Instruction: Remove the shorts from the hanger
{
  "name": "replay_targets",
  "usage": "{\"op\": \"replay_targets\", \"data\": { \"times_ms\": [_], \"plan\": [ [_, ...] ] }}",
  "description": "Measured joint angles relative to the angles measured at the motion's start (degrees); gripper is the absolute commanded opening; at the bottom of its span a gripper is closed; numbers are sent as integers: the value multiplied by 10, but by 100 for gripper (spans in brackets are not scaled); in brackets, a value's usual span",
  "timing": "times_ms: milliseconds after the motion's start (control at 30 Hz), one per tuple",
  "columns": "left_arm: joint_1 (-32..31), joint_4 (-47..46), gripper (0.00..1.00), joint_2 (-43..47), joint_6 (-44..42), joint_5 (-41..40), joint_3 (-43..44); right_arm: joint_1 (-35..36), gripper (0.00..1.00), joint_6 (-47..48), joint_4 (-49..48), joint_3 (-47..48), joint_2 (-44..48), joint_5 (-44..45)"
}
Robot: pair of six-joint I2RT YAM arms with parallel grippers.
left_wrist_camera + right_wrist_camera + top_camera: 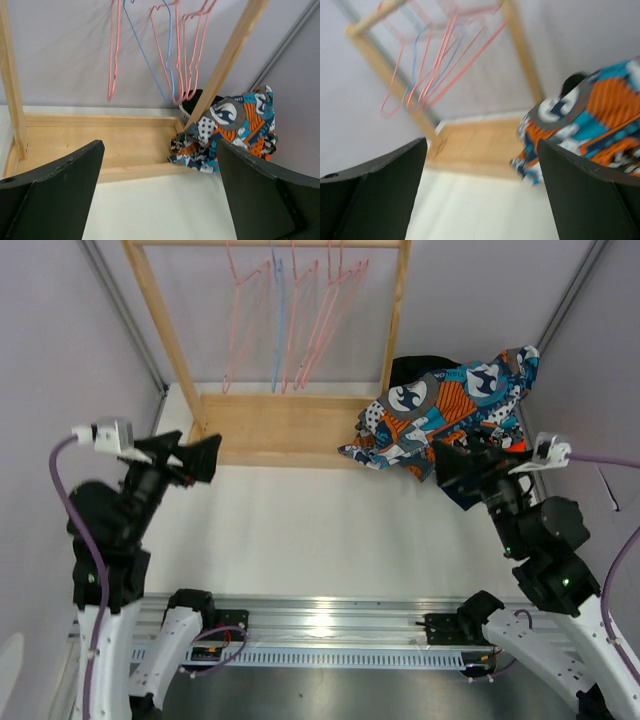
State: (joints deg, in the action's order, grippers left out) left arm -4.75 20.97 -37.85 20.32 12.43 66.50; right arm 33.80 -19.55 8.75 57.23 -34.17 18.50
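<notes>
Pretty much done by the look of it, with all the wire hangers [300, 340] bare on the wooden rack [275, 430], the shorts [450, 405] lying in a heap just right of its base, and left gripper [195, 456] and right gripper [455, 472] both wide open, empty.

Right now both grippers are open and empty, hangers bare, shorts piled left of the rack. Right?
No: the shorts lie piled right of the rack, as the top external view shows. The rest holds: hangers bare, left gripper and right gripper open and empty.
</notes>
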Motion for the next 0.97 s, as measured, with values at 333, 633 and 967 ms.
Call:
{"op": "replay_targets", "data": {
  "times_ms": [333,633,967],
  "plan": [
    [0,36,99,194,-40,-11,-160,93,99,-6,155,-77,77,10],
    [0,73,99,207,-56,-33,-181,93,99,3,181,-71,84,29],
    [0,76,100,208,-61,-50,-181,93,99,28,175,-66,78,23]
  ]
}}
